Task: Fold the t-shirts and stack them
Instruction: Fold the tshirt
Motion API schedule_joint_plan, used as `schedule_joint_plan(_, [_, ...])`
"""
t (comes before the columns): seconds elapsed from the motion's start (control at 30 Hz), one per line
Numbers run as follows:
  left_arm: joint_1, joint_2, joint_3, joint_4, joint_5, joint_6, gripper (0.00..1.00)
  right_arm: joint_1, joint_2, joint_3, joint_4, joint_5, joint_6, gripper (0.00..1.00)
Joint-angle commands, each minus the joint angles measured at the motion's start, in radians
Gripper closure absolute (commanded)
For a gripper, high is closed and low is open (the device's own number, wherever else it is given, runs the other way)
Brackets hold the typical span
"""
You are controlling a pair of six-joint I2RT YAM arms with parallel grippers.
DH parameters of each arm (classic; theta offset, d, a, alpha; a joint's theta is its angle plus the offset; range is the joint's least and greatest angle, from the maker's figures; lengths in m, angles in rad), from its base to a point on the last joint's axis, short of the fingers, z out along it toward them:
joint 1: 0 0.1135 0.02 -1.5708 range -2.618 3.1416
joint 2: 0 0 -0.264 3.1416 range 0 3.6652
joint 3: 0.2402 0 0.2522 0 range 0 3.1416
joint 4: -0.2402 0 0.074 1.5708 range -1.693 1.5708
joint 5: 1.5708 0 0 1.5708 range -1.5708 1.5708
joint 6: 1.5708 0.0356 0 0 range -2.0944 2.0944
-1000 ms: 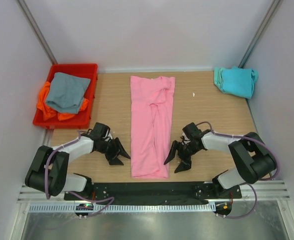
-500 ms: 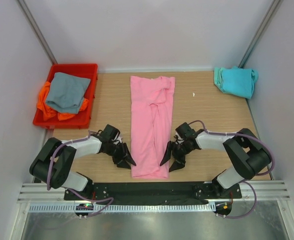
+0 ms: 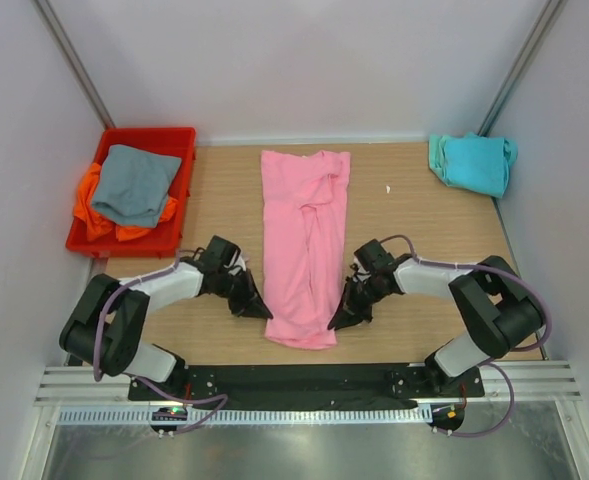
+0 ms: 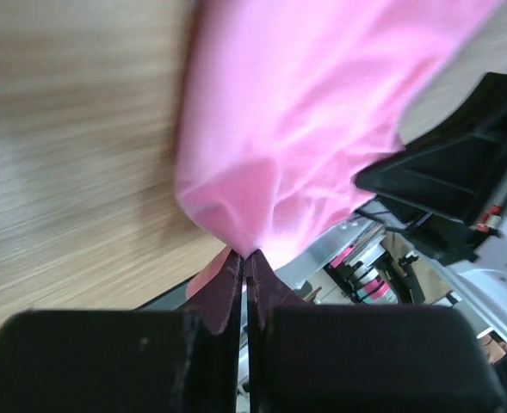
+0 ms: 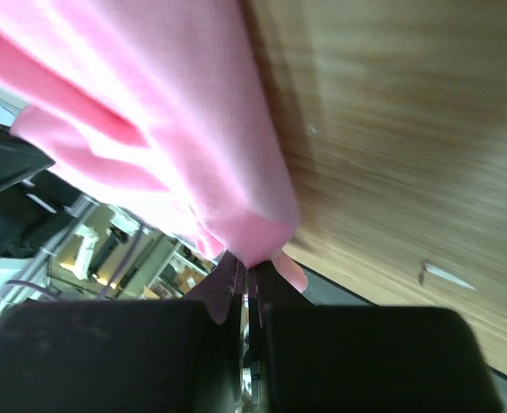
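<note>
Pink t-shirt [image 3: 304,240] lies lengthwise down the middle of the wooden table [image 3: 424,230]. It is already narrowed to a long strip, collar end far from the arms and hem end near them. Left gripper [image 3: 257,305] sits at the near-left corner of the hem. In the left wrist view its jaws are pressed together, with a pinch of pink cloth caught at the tips. Right gripper [image 3: 342,318] mirrors it at the near-right corner. The right wrist view shows the same thing: jaws closed flat on a fold of pink fabric. The hem between them is bunched and looks slightly raised off the wood. Judgement: both corners are gripped together so that the hem edge stays straight and level when carried toward the collar for the crosswise fold; one corner alone would skew the strip. Teal t-shirt [image 3: 471,162] sits folded in the far right corner of the table, well apart, probably as the base of the stack. Grey t-shirt [image 3: 132,183] rests on top of the orange t-shirt [image 3: 94,215] inside the red plastic bin [image 3: 144,135] at far left; both are unfolded and not yet handled. Risk: the thin pinch could slip on lifting.
</note>
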Motion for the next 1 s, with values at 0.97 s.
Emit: schedule_joint_plan(0.97, [0.179,0.518,0.988,0.034,-0.105,0.294,1.0,-0.35,0.364,0.932,0.018,0.015,-0.472,0.99])
